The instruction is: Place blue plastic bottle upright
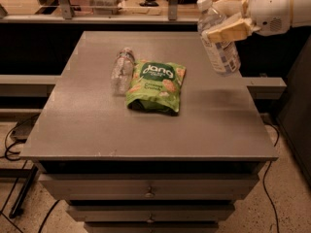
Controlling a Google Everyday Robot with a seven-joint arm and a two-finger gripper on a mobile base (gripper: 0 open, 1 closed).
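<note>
Pinching the upper body of the large blue-tinted clear plastic bottle (pixel 223 55) just under its white cap, the cream-coloured two-finger gripper (pixel 216 19) hangs over the right rear part of the grey flat-topped bench (pixel 146 130), with one finger on each side of the bottle. Nearest the camera are the bench's front edge and the grey drawers (pixel 150 191) under it, and then a wide bare stretch of top. Further back, near the middle, lies a green crinkled snack bag (pixel 155 86), and touching its left edge is a smaller, thinner clear bottle (pixel 121 69) on its side. Beyond these, to the right, the blue plastic bottle is in the air, apparently clear of the surface. It is tilted, with the cap leaning left and the base lower and to the right, close to the bench's right edge. The step in hand looks like righting and lowering it. To do that well, the wrist should rotate until the bottle's axis is vertical before it comes down, and the base should be brought inward from the right edge onto bare top, well apart from the bag. The base should land flat, and the gripper should let go only once the bottle rests squarely, then lift away straight so the high grip does not topple it.
</note>
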